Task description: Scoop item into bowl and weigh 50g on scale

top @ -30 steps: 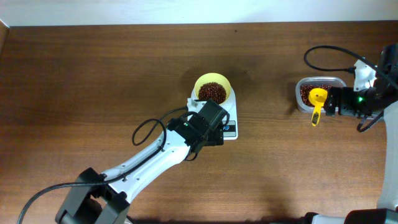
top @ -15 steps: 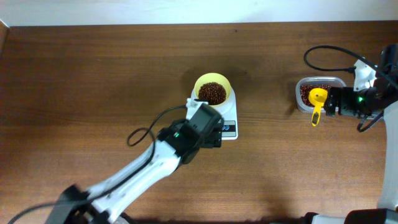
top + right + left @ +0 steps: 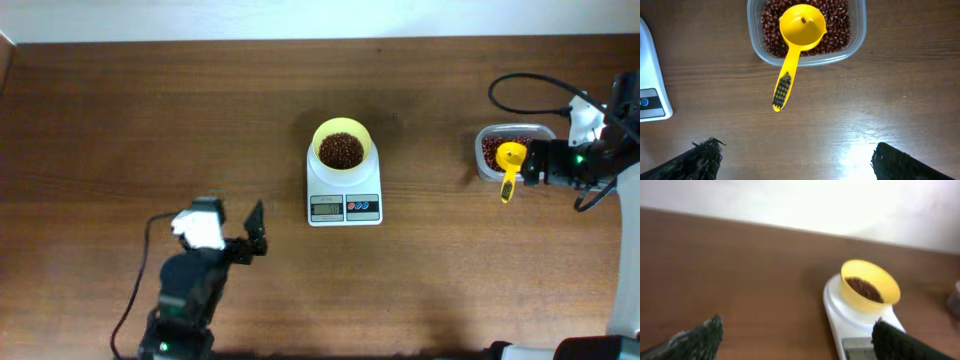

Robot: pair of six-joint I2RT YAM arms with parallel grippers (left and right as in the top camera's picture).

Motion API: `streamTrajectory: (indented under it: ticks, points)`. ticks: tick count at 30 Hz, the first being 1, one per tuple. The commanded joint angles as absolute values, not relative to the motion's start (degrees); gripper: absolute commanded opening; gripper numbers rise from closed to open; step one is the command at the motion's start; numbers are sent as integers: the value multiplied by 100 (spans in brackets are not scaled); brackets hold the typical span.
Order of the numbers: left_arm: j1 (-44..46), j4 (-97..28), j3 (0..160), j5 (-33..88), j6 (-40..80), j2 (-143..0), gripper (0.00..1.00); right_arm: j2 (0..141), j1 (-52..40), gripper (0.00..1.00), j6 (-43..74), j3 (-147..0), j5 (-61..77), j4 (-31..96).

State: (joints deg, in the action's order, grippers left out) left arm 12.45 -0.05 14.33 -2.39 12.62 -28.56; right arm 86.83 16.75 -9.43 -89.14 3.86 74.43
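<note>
While your left gripper (image 3: 797, 340) hangs with its fingers spread wide and holds nothing, it sits well apart from the white scale (image 3: 345, 185), off to the left. The pale yellow bowl (image 3: 365, 137) stands on the scale near the middle of the table (image 3: 120, 110), with small red-brown beans (image 3: 341, 151) inside. Your right gripper (image 3: 797, 157) is wide apart and empty too, near the clear tub (image 3: 857, 30) of more beans. The yellow scoop (image 3: 790, 55) rests with its cup in the tub and its handle sticking out.
</note>
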Motion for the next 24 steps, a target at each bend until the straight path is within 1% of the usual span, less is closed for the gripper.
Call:
streamTrajectory:
  ticks: [1, 3, 9, 14, 18, 21, 24]
  points:
    - [600, 816, 561, 279, 1057, -2086, 99, 8652, 1695, 99, -965, -9011, 316, 7430]
    - [381, 982, 320, 279, 869, -1656, 99, 8652, 1695, 99, -965, -9011, 316, 7430]
    - [23, 770, 54, 329, 388, -145, 99, 8652, 1695, 99, -965, -9013, 316, 7430]
    - [-8, 548, 54, 528, 14, -23, 99, 8652, 1695, 99, -965, -9013, 316, 7430]
    - [-8, 346, 54, 521, 14, -23, 99, 8652, 1695, 99, -965, -9011, 316, 7430]
    - [-8, -340, 51, 580, 14, -23, 99, 8652, 1695, 99, -965, -9011, 316, 7430]
    - [-23, -419, 51, 733, -314, -23, 99, 8652, 1695, 99, -965, -9013, 316, 7430]
